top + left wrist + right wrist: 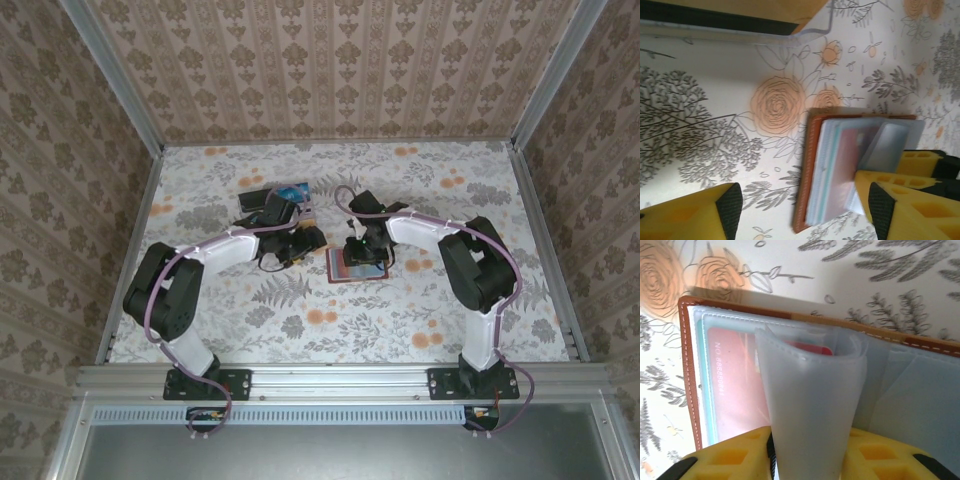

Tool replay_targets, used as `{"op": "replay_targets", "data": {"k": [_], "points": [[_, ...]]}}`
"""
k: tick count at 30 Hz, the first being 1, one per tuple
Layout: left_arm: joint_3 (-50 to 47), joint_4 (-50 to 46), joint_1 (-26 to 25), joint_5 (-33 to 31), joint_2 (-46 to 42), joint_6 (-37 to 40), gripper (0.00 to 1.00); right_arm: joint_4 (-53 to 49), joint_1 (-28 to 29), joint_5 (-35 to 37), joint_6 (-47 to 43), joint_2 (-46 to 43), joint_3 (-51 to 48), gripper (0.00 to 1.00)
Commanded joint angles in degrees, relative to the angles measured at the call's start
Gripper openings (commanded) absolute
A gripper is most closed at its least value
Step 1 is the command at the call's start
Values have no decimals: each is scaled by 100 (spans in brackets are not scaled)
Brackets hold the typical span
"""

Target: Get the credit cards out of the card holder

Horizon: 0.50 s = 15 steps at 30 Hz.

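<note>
At the table (250, 320) centre, right gripper (807, 455) pinches a clear sleeve (810, 390) of the open card holder (357, 265), red credit card (735, 375) beneath; left gripper (802, 207) gapes wide just left of it.

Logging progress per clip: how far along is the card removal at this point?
Done: the card holder lies open on the table. In hand: the right gripper has its jaws pinched on a clear sleeve, raising it from the stack. The left gripper is open by the holder, holding nothing. Left: the red card sits inside its pocket, so no card looks pulled out yet.
</note>
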Motion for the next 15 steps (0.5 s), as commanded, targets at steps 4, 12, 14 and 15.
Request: {"op": "replay_targets", "data": {"k": [4, 12, 14, 15], "points": [[-54, 554, -167, 416, 107, -23, 54, 446, 46, -719, 573, -113, -445, 32], [306, 407, -388, 617, 689, 17, 34, 553, 41, -682, 646, -142, -567, 30], [344, 474, -424, 683, 821, 2, 31, 533, 41, -636, 640, -151, -576, 30], [354, 474, -441, 689, 859, 7, 30, 528, 41, -612, 629, -151, -576, 30]]}}
